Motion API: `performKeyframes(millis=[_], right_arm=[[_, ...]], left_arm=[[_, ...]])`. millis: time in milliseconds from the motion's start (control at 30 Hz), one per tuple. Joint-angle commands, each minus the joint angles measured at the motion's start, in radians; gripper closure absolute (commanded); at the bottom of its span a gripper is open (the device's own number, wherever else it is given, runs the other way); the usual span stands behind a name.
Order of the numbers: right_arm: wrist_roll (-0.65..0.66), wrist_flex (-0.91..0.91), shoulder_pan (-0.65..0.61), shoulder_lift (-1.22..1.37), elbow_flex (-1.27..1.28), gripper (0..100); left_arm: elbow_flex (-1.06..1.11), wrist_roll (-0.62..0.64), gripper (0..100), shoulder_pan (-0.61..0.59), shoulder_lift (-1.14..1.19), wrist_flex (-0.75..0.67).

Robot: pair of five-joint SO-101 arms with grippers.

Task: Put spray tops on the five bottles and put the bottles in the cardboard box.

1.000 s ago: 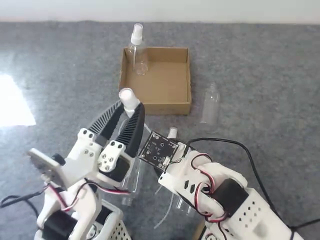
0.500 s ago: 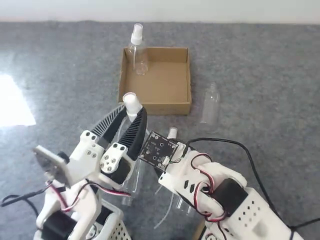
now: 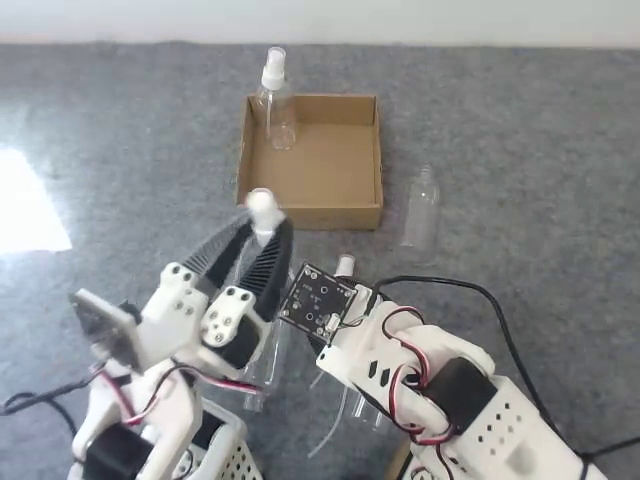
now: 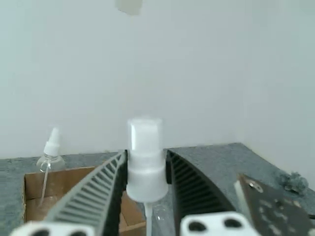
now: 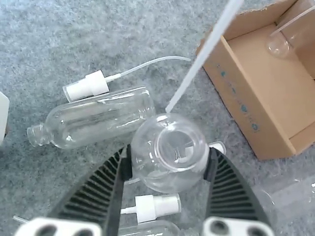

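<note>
Grey, carpet-like cloth covers the table, and everything is placed here against the cardboard box. Nearest the robot, well short of the box's front wall, the right gripper has its ribbed fingers spread wide around an upright clear bottle, pressing its body from both sides; the bottle's mouth is open. On the cloth around it, on the side away from the box, lies another clear bottle without a cap, a loose spray top just beside it and a second loose top close by.

Closer to the box, just short of its front wall, the left gripper pinches a white spray top by its collar, fingers narrowed onto it. The top's dip tube slants down, its end at the rim of the held bottle's mouth.

Inside the box, in its far left corner, stands a bottle with a spray top fitted. An uncapped bottle sits just off the box's right wall.
</note>
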Motion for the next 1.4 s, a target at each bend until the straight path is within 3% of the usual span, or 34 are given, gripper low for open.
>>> performKeyframes(millis=[0,233,1367], right_arm=[[0.011,-0.019,-0.01,-0.035,-0.023,86.6],[0.046,-0.021,-0.085,-0.035,-0.023,86.6],[0.081,-0.15,-0.03,-0.025,0.058,86.6]], left_arm=[[-0.041,0.012,99,-0.051,-0.095,0.002],[-0.039,0.077,99,-0.061,-0.081,-0.003],[-0.114,0.075,99,-0.02,-0.083,0.066]])
